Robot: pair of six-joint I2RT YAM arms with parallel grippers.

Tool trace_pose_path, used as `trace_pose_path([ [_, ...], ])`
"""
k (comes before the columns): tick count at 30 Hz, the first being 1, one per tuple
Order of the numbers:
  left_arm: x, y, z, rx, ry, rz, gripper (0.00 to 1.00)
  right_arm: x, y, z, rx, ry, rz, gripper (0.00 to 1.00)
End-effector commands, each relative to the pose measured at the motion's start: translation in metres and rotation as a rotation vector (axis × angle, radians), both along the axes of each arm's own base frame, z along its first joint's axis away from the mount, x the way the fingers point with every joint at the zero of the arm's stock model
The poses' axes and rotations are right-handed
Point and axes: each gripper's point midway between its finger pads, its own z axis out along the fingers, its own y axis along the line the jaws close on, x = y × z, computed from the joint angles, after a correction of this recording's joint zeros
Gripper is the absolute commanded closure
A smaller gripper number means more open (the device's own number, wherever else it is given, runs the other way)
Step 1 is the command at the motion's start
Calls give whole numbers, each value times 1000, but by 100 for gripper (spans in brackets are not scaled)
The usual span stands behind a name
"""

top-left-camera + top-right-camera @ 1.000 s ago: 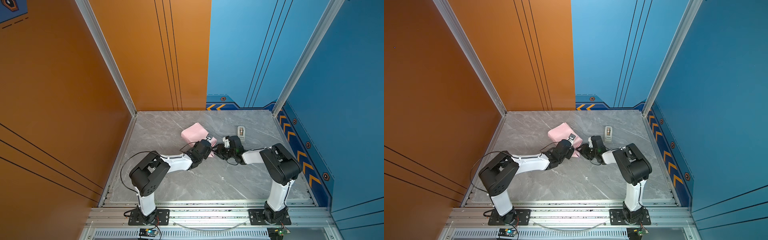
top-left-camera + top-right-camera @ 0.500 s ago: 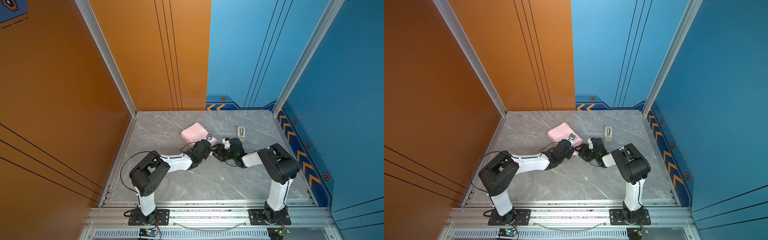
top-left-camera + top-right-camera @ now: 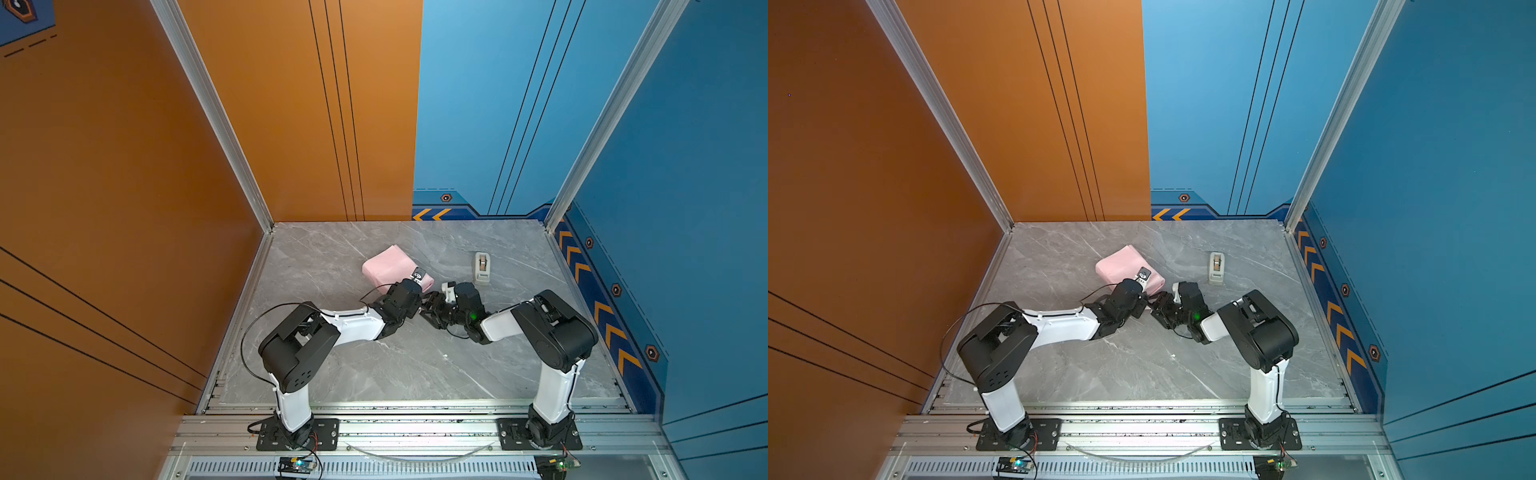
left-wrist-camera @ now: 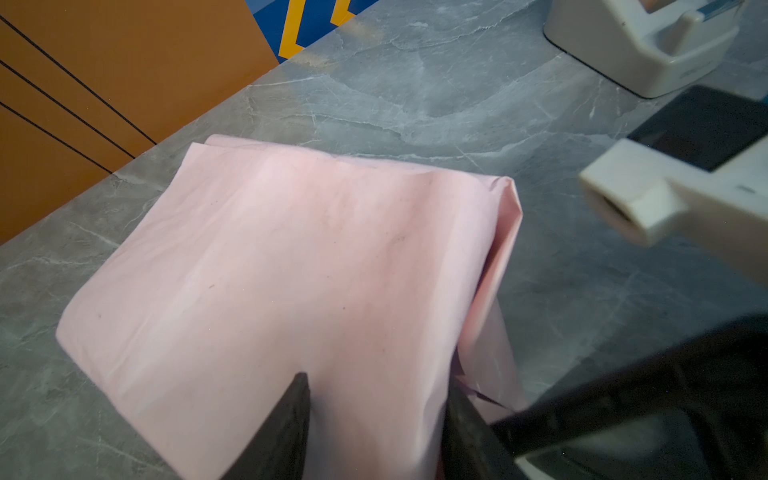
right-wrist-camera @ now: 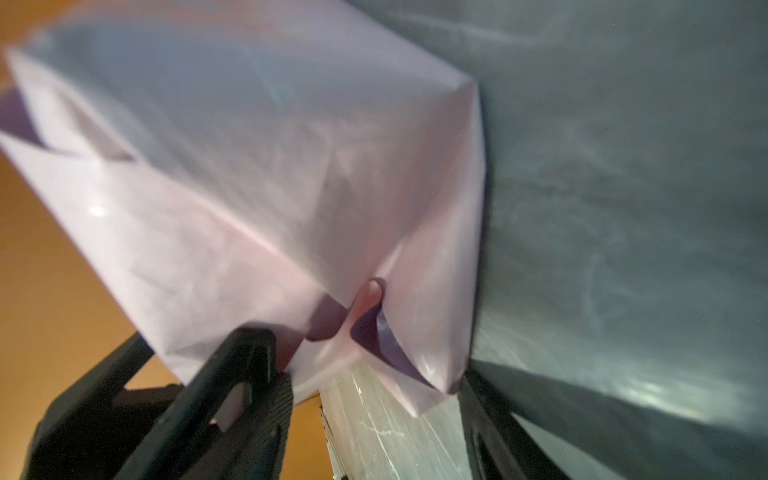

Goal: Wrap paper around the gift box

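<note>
I judge this the end-fold step. The paper (image 3: 388,266) covers the gift box, hidden from me, on the tabletop (image 3: 374,365) left of the tape dispenser (image 3: 482,268). The left end effector (image 4: 376,382) is half open, holding the wrapped box between its fingers. The right end effector (image 5: 361,361) gapes around the loose end flap, gripping nothing. Next I'd press that flap flat, then tape it.
</note>
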Motion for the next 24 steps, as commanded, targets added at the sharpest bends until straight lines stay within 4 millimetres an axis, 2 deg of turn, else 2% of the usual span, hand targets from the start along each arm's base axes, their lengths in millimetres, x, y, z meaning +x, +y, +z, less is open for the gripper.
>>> trace_pose_path([
  [1,-53,38,-103,158,345,-26,51,7,-10,-5,-10,13,-114,32],
  [7,-52,37,-103,156,342,-27,51,18,3,5,16,-24,-117,32],
  [11,-53,38,-103,155,343,-25,51,26,-1,0,-6,-51,-110,32],
  [17,-54,39,-103,155,344,-25,51,38,1,8,-8,-108,-65,32],
  [20,-53,40,-102,157,341,-22,51,31,3,11,-3,-111,-40,32],
  [24,-51,39,-103,150,344,-21,51,12,-6,4,-31,-73,-42,32],
])
